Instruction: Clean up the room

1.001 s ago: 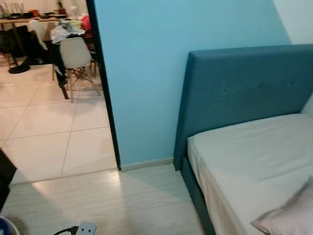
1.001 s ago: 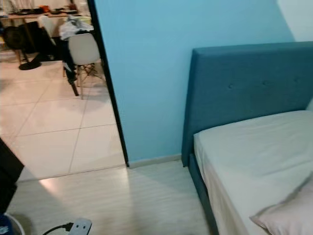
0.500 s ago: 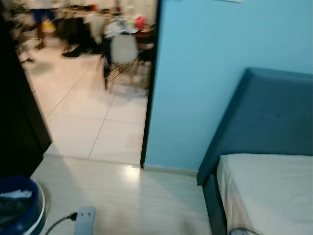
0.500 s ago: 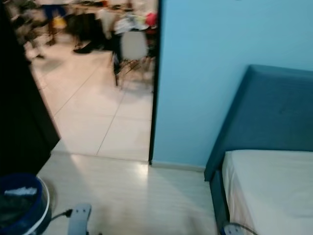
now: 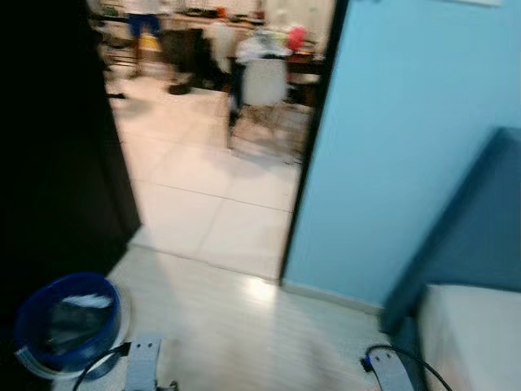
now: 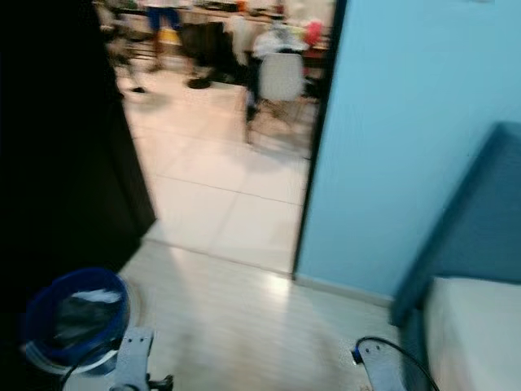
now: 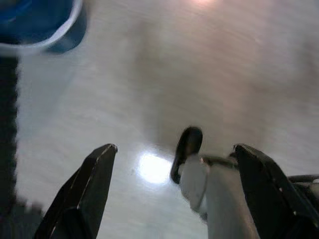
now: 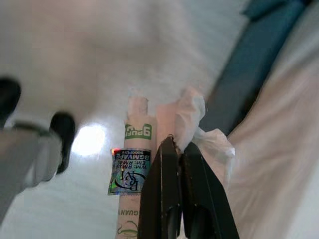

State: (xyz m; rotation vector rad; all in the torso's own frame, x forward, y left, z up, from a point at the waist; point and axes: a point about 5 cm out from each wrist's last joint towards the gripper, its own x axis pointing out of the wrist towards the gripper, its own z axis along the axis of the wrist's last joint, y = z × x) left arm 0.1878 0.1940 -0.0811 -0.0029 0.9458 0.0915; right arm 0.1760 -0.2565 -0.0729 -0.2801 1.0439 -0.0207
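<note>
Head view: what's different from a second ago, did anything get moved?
The camera turned left; nothing in the room moved. The bed slid to the right edge, and the blue bin by the dark door came into view, as did both arms at the bottom. The right tool is shut on crumpled paper.

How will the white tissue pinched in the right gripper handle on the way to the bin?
The tissue looks crumpled and thin, so probably floppy and very light. Pinched by one edge in the right gripper, it may flutter or tear. Dropped over the blue bin, it could drift.
</note>
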